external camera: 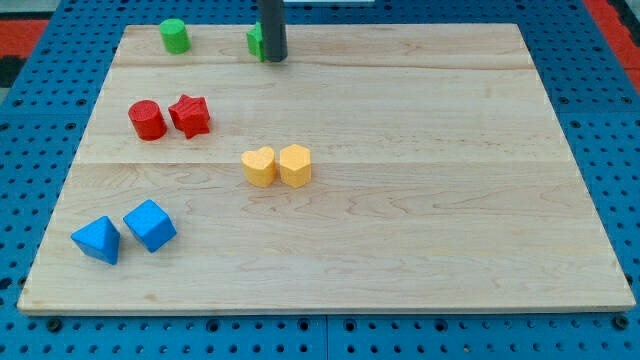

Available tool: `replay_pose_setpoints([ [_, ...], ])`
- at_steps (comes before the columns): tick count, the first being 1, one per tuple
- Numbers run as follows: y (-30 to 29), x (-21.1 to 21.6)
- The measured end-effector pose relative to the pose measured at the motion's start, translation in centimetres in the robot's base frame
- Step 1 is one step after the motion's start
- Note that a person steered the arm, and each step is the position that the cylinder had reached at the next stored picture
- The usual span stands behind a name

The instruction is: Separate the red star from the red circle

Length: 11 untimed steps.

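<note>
The red star (190, 115) lies at the view's upper left on the wooden board, touching or nearly touching the red circle (147, 120) to its left. My tip (274, 58) is near the view's top edge, well above and to the right of the red star. It stands right against a green block (256, 41) that it partly hides.
A green cylinder (175, 36) sits at the top left. A yellow heart (259, 166) and a yellow hexagon (295, 165) sit side by side near the middle. Two blue blocks (97, 240) (150, 225) lie at the bottom left. The board (450, 200) ends at a blue pegboard.
</note>
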<state>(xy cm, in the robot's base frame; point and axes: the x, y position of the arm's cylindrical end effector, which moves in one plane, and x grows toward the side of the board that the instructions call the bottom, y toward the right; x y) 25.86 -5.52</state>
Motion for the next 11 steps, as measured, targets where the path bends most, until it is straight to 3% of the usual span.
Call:
replay_pose_setpoints([
  [2,-1.8,-2.1],
  [3,-0.2,-0.5],
  [4,5.9,2.7],
  [5,6.4,10.0],
  [6,2.5,13.5],
  [9,-12.7,14.0],
  [10,-15.7,14.0],
  [11,-13.7,12.5],
])
